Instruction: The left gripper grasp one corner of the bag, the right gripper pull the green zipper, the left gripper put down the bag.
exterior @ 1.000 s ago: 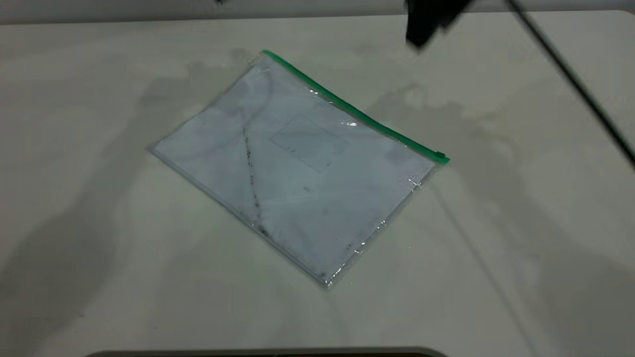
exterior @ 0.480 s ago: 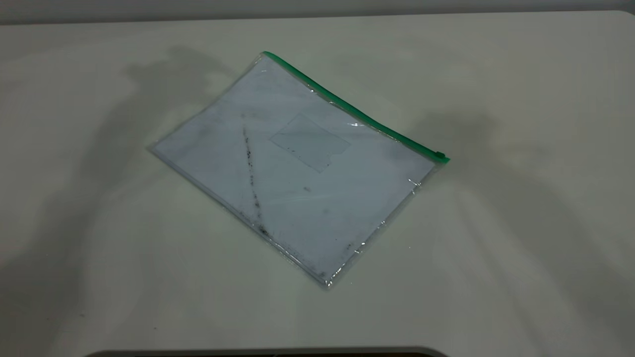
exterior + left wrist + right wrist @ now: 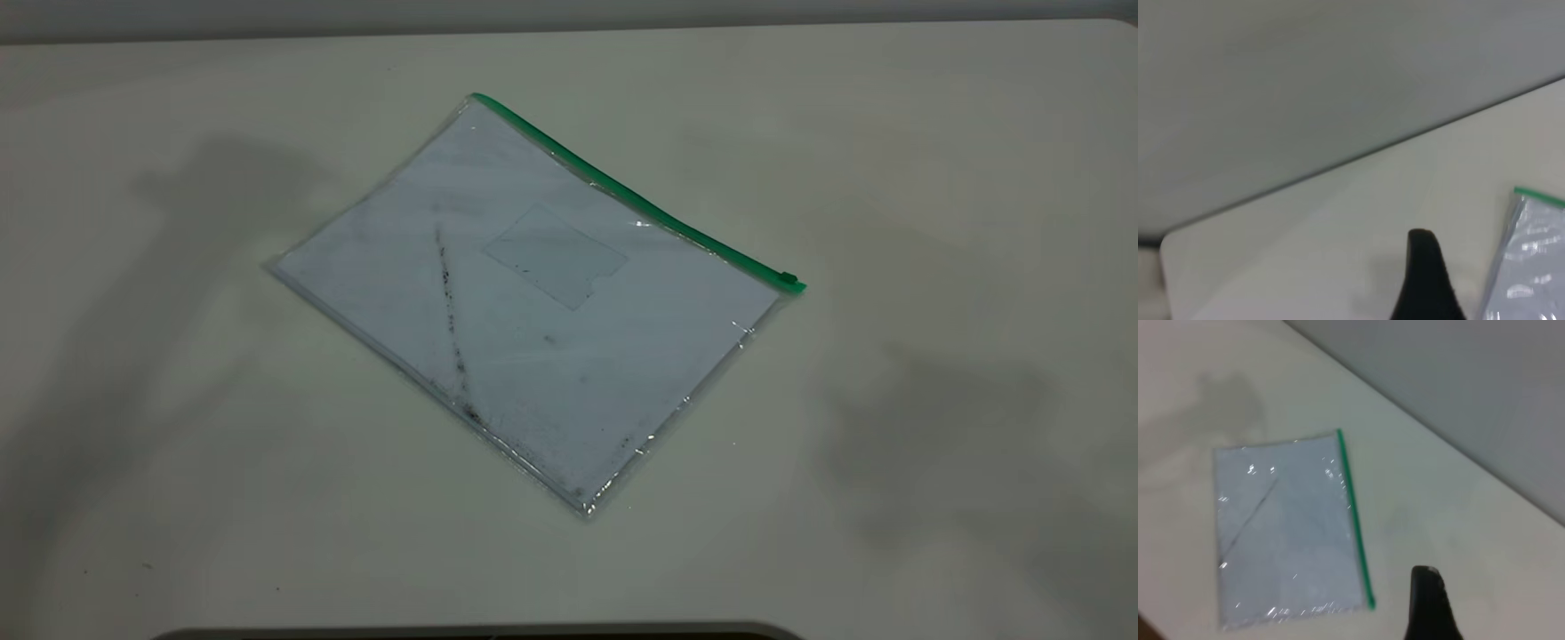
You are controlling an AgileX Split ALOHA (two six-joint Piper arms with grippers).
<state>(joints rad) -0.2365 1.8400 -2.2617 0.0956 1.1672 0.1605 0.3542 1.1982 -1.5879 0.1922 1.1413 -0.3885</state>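
A: Where are the grippers?

B: Neither shows in the exterior view. The left wrist view catches one glossy black tapered finger point(image 3: 1426, 277) of the left gripper, raised over the pale table point(image 3: 1305, 260), clear of the pouch's edge. Only that one finger shows, so I cannot tell whether it is open or closed. It holds nothing I can see.

A: And the right?

B: Much the same — one black pointed finger point(image 3: 1429, 603) of the right gripper, above the table and apart from the pouch. Its state cannot be told either.

A: The bag?

B: The flat clear plastic document pouch point(image 3: 533, 311) lies flat near the table's middle in the exterior view, turned diagonally, nothing touching it. A white sheet point(image 3: 569, 373) with a dark diagonal smudge point(image 3: 452, 329) sits inside. The narrow bright green zipper strip point(image 3: 636, 200) runs along the long edge from about 11 o'clock down to 3 o'clock of the pouch, with the small darker green slider tab point(image 3: 788, 279) at the 3 o'clock end — right at that clear corner point(image 3: 782, 298).
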